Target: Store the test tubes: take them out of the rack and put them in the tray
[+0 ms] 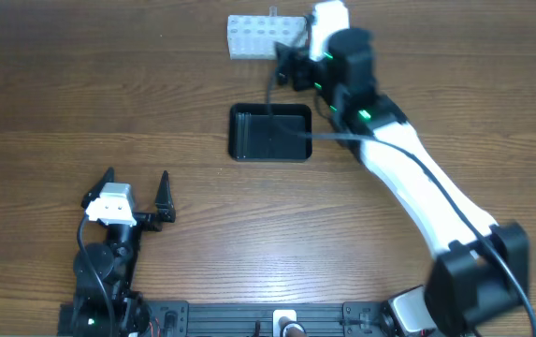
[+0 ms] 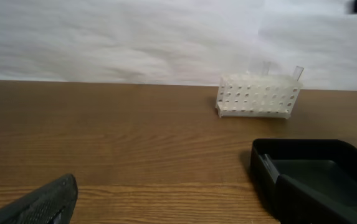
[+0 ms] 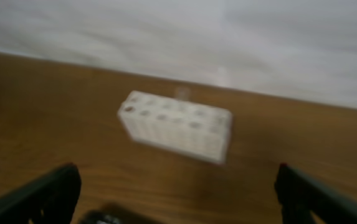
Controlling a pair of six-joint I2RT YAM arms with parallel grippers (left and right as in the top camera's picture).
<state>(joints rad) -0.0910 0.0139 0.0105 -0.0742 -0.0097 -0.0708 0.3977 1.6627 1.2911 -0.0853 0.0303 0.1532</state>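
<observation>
Over the wood-grain table, left fingers and right fingers both spread wide, empty.

bright, even light falls from above onto the brown wooden table in the top view. it leaves a pale sheen along the grain, and what shadows there are stay faint and soft. the white perforated plastic rack is nearly washed out there. from my left wrist the rack reads crisp, and the black rectangular plastic tray lays a thin dark shadow on the wood just beside it. my own dark left finger is a soft, unfocused mass. from my right wrist everything is smeared: the rack and my right fingers have fuzzy edges.
</observation>
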